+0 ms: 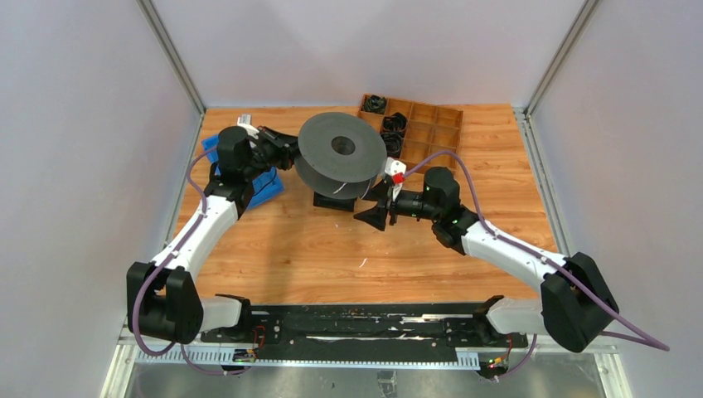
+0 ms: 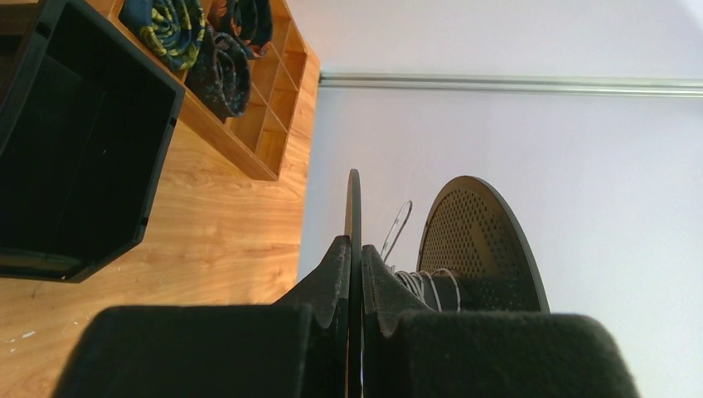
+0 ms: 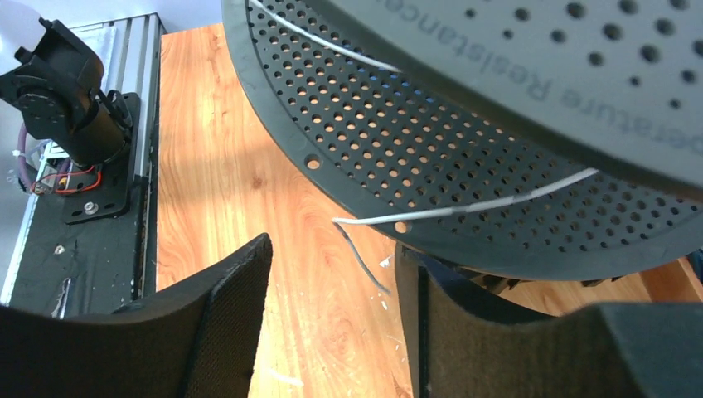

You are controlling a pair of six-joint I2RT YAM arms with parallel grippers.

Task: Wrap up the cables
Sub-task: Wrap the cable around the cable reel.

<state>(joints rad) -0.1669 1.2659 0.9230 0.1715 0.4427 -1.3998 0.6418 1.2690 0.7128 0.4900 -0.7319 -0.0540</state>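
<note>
A dark grey perforated spool [image 1: 341, 149] is held tilted in the air above the table. Thin white cable is wound in a few turns on its hub [image 2: 424, 282]. My left gripper [image 1: 290, 152] is shut on the edge of the spool's near flange [image 2: 354, 199], and the far flange [image 2: 485, 240] is beyond it. My right gripper [image 1: 377, 207] is open and empty, low at the spool's right side. In the right wrist view the cable [image 3: 464, 207] crosses the flange [image 3: 398, 141], and its loose end [image 3: 361, 257] hangs between my open fingers [image 3: 332, 249].
A wooden compartment tray [image 1: 437, 126] holding black coiled bundles stands at the back right. A blue object [image 1: 267, 187] lies under my left wrist. A black box [image 2: 75, 149] shows in the left wrist view. A black rail [image 1: 348, 323] runs along the near edge.
</note>
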